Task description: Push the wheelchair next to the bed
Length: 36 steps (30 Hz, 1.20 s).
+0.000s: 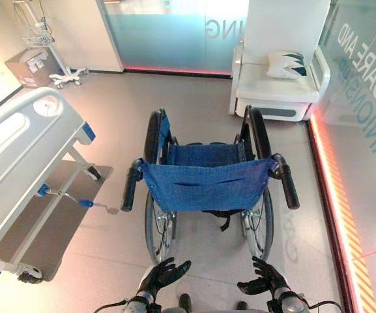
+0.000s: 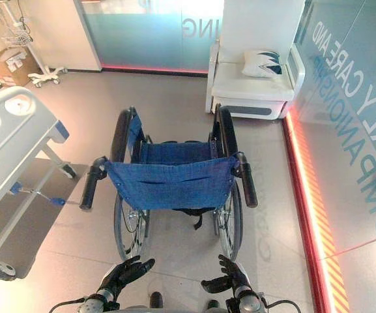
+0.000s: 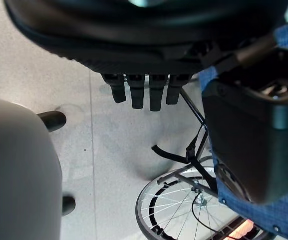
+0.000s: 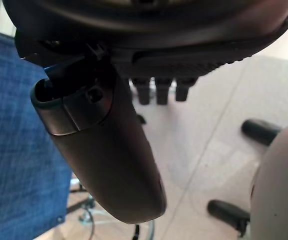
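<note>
The bed is cut off at the left edge.

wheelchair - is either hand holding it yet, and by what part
Nothing is held. The left hand and right hand hang open, short of the wheelchair's push handles.

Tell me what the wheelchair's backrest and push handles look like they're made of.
Backrest: blue woven fabric, matte, sagging slightly with stitched seams. Left push handle and right push handle: black grips, probably rubber or soft plastic, with a dull sheen; the exact material cannot be told from looks.
</note>
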Motion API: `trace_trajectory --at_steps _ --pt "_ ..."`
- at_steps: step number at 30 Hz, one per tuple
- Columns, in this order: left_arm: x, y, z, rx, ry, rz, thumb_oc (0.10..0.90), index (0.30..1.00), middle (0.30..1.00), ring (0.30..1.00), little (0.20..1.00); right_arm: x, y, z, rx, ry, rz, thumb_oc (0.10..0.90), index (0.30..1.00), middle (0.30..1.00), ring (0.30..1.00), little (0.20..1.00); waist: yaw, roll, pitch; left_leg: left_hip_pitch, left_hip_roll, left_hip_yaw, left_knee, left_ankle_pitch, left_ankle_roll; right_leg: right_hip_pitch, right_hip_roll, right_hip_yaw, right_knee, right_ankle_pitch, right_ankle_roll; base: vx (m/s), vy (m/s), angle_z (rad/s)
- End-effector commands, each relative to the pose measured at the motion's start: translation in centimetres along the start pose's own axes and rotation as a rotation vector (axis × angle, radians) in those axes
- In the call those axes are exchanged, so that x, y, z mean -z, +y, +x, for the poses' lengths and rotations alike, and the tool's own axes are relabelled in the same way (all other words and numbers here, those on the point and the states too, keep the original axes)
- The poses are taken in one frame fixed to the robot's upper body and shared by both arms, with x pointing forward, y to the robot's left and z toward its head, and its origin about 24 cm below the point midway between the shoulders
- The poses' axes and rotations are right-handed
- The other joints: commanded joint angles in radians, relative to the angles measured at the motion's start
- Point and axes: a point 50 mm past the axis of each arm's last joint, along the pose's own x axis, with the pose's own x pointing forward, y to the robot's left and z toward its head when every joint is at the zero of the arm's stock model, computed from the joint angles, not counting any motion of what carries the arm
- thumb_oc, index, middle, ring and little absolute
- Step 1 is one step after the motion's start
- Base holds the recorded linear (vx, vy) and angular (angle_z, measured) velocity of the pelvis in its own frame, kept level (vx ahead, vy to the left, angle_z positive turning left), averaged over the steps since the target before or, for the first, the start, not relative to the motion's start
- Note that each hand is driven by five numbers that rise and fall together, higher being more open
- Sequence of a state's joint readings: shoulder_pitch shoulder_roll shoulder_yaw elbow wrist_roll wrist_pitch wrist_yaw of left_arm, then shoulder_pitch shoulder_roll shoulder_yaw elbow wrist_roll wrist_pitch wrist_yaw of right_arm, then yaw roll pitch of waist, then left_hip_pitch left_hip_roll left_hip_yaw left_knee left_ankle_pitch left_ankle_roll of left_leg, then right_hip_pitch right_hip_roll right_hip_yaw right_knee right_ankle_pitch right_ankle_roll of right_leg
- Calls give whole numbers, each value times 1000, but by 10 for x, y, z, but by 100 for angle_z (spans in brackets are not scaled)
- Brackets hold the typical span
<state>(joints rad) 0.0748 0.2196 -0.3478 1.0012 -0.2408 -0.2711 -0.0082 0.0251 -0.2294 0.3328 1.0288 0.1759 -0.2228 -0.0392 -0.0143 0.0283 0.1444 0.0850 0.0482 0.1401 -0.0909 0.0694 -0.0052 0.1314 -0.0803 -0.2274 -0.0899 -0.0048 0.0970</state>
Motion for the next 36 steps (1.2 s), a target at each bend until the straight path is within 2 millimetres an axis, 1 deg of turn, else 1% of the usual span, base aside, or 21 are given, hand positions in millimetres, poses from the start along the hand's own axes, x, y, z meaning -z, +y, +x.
trace_trajectory --at_steps 1,4,8,13,16,18,19,20,21,22,24,25,27,28,29,32,33,34,35,36 --pt "-29 -5 12 -10 -119 8 800 900 900 900 900 -32 -6 9 -18 -135 30 800 900 900 900 900 9 -10 22 40 -60 8 53 -120 28 -44 4 -16 68 -1 -19 0 0 0" --pt "-27 -5 11 1 -120 -42 800 900 900 900 900 -28 -7 8 -5 -128 47 800 900 900 900 900 9 -11 19 42 -59 8 53 -120 27 -39 5 -16 64 -3 -21 0 0 0" --pt "-26 -6 10 -8 -117 -36 800 900 900 900 900 -26 -8 7 37 -128 84 800 900 900 900 900 13 -12 17 40 -59 7 53 -119 26 -38 5 -20 62 -1 -21 0 0 0" --pt "-26 -7 11 -31 -118 -45 800 900 900 900 900 -30 -10 8 111 -137 145 800 900 900 900 900 12 -9 17 43 -59 9 48 -116 28 -39 8 -17 63 -3 -24 0 0 0" --pt "-26 -8 10 -31 -122 -30 800 900 900 900 900 -32 -10 8 134 -148 149 800 900 900 900 900 9 -6 18 46 -59 10 45 -115 27 -39 9 -16 63 -3 -25 0 0 0" --pt "-27 -9 11 -33 -125 -25 800 900 900 900 900 -32 -9 9 126 -140 123 800 900 900 900 900 8 -4 17 48 -61 10 43 -115 28 -37 9 -14 62 -3 -26 0 0 0" --pt "-29 -7 11 -37 -132 -29 800 900 900 900 900 -37 -9 9 99 -163 110 800 900 900 900 900 9 -4 16 50 -61 10 42 -114 27 -34 9 -15 61 -3 -26 0 0 0" --pt "-29 -7 11 -37 -132 -29 800 900 900 900 900 -37 -9 9 99 -163 110 800 900 900 900 900 9 -4 16 50 -61 10 42 -114 27 -34 9 -15 60 -3 -26 0 0 0" --pt "-32 -4 11 -59 -154 -63 800 900 900 900 900 -40 -11 9 100 -174 160 800 900 900 900 900 11 -5 13 52 -62 8 43 -112 25 -30 8 -16 59 -2 -26 0 0 0" --pt "-33 -3 11 -64 -159 -76 800 900 900 900 900 -41 -12 9 104 -179 172 800 900 900 900 900 12 -5 12 52 -62 8 42 -112 24 -29 9 -16 59 -2 -26 37 -7 0" --pt "-45 9 11 -134 -219 -219 800 900 900 900 900 -50 -21 9 134 -221 260 800 900 900 900 900 15 -6 10 58 -63 4 40 -111 24 -23 9 -17 57 -1 -26 36 -9 0" --pt "-49 12 11 -145 -232 -245 800 900 900 900 900 -53 -24 9 145 -232 281 800 900 900 900 900 16 -7 10 59 -63 3 40 -111 24 -22 8 -17 56 0 -26 0 0 0" --pt "-62 32 7 -247 -320 -413 800 900 900 900 900 -66 -41 6 200 -296 374 800 900 900 900 900 20 -10 7 60 -63 1 39 -111 24 -18 7 -17 53 2 -27 0 0 0" --pt "-65 37 6 -275 -339 -451 800 900 900 900 900 -69 -45 5 215 -315 396 800 900 900 900 900 21 -10 6 61 -62 1 38 -111 25 -17 7 -17 52 2 -27 26 -18 4" --pt "-70 48 2 -334 -379 -512 800 900 900 900 900 -75 -53 3 234 -344 434 800 900 900 900 900 22 -12 4 63 -61 2 37 -112 25 -16 8 -17 51 2 -27 18 -16 7" --pt "-82 72 -9 -454 -491 -593 800 900 900 900 900 -89 -73 -4 298 -446 500 800 900 900 900 900 24 -16 2 65 -59 2 35 -111 25 -15 8 -16 50 3 -28 12 -12 4" --pt "-93 91 -18 -542 -584 -620 800 900 900 900 900 -104 -89 -11 355 -541 546 800 900 900 900 900 21 -17 0 67 -57 4 33 -110 24 -16 10 -12 51 2 -30 0 0 0" --pt "-98 97 -22 -576 -629 -618 800 900 900 900 900 -108 -94 -14 374 -576 563 800 900 900 900 900 19 -18 0 69 -57 4 32 -111 24 -15 10 -10 51 1 -31 0 0 0" --pt "-109 105 -28 -618 -680 -604 800 900 900 900 900 -117 -105 -19 407 -634 584 800 900 900 900 900 18 -19 -1 71 -56 4 31 -112 24 -14 11 -9 52 -2 -32 0 0 0" --pt "-116 109 -31 -637 -708 -595 800 900 900 900 900 -123 -111 -22 420 -663 591 800 900 900 900 900 15 -19 -2 73 -55 5 30 -113 23 -14 11 -8 53 -2 -32 0 0 0"
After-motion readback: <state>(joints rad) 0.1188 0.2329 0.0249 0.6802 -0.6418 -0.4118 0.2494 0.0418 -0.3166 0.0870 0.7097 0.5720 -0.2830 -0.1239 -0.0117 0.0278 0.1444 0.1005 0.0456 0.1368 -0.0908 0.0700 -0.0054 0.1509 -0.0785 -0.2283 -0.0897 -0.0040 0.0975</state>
